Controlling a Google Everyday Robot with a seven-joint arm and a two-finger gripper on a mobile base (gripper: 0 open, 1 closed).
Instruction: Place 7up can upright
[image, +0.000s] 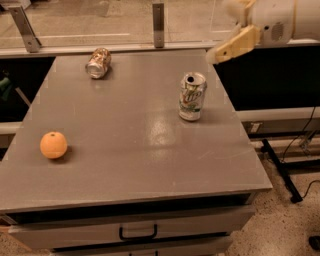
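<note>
The 7up can (192, 96), silver-white with green markings, stands upright on the grey table (130, 165), right of centre, with its opened top facing up. My gripper (223, 31) is at the top right, raised above and behind the can and well apart from it. It is open and holds nothing. One tan finger (234, 45) points down-left toward the table's back right corner.
A gold-tan can (98, 62) lies on its side at the back left of the table. An orange (53, 145) sits near the left edge. A glass railing with metal posts (158, 22) runs behind the table. A drawer handle (137, 233) is below the front edge.
</note>
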